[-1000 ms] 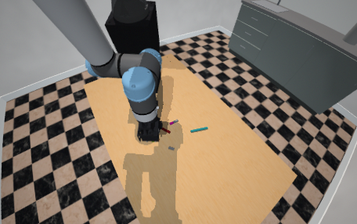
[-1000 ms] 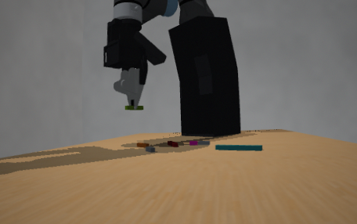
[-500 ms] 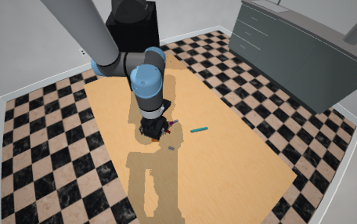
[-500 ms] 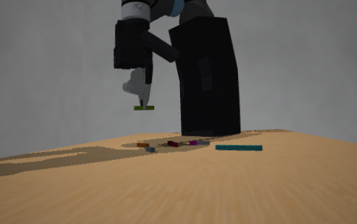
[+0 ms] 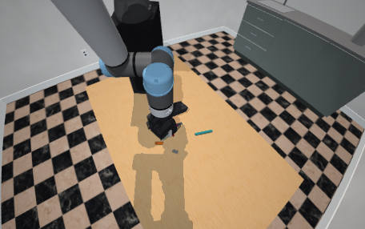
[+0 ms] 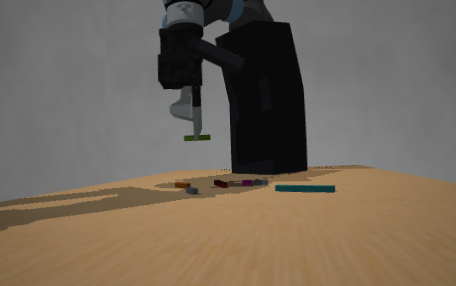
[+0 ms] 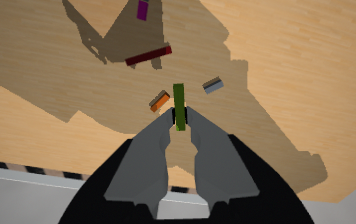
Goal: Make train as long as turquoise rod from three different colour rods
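We see a lime-green rod [image 6: 190,138] [image 7: 179,100], an orange rod [image 5: 158,143] [image 6: 182,185] [image 7: 160,102], a dark red rod [image 6: 221,184] [image 7: 148,56], a magenta rod [image 6: 247,183] [image 7: 142,10] and a turquoise rod [image 5: 203,132] [image 6: 305,188], with pale wood grain on the tabletop [image 5: 224,172] [image 6: 250,240] [image 7: 280,30] and black-and-pink checks across the floor [image 5: 52,160].

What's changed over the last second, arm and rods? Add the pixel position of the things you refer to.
The gripper [image 5: 170,134] [image 6: 197,136] [image 7: 179,108] has carried the lime rod [image 6: 206,137] [image 7: 179,97] rightward in the exterior view, clear of the table; the gripper has also turned. Nothing newly gripped or released: it already had the lime rod. Unmoved: the turquoise rod [image 5: 203,132] [image 6: 305,188], orange rod [image 5: 158,142] [image 6: 182,185] [image 7: 160,102] and red rod [image 5: 173,135] [image 6: 220,183] [image 7: 148,56].
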Robot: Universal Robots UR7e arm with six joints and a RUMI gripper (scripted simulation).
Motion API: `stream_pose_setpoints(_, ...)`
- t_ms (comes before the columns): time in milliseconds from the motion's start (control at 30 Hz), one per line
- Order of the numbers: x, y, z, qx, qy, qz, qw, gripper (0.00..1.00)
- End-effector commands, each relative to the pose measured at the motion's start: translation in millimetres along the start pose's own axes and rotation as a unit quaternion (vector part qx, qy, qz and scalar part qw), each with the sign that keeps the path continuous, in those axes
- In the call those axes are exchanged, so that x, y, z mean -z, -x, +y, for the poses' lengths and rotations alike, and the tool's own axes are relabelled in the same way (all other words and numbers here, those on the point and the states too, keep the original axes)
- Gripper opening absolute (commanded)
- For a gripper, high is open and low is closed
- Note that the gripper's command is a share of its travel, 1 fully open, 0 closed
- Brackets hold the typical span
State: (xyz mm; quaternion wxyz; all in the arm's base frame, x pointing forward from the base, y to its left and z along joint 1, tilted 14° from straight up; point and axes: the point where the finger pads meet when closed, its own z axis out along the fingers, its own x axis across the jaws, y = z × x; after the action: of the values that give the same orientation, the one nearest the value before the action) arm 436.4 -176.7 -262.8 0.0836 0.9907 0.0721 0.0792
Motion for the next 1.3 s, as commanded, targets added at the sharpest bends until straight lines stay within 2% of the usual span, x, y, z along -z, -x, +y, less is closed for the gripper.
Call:
stream_pose_setpoints(0, -0.3, -4.3, -9.6, -0.083, 0.004, -0.002, 0.997, 0.0)
stream_pose_setpoints(167, -0.7, -7.5, -17.8, -0.154, 0.004, -0.002, 0.988, 0.0)
stream_pose_setpoints(233, -0.7, -7.5, -17.8, -0.154, 0.004, -0.002, 0.988, 0.0)
stream_pose_setpoints(500, -1.3, -12.6, -31.9, -0.279, 0.004, -0.002, 0.96, 0.0)
stream_pose_setpoints(733, -1.6, -15.7, -42.0, -0.373, 0.004, -0.002, 0.928, 0.0)
stream_pose_setpoints(800, -1.6, -15.7, -42.0, -0.373, 0.004, -0.002, 0.928, 0.0)
stream_pose_setpoints(1267, -1.8, -19.7, -62.1, -0.562, 0.005, -0.001, 0.827, 0.0)
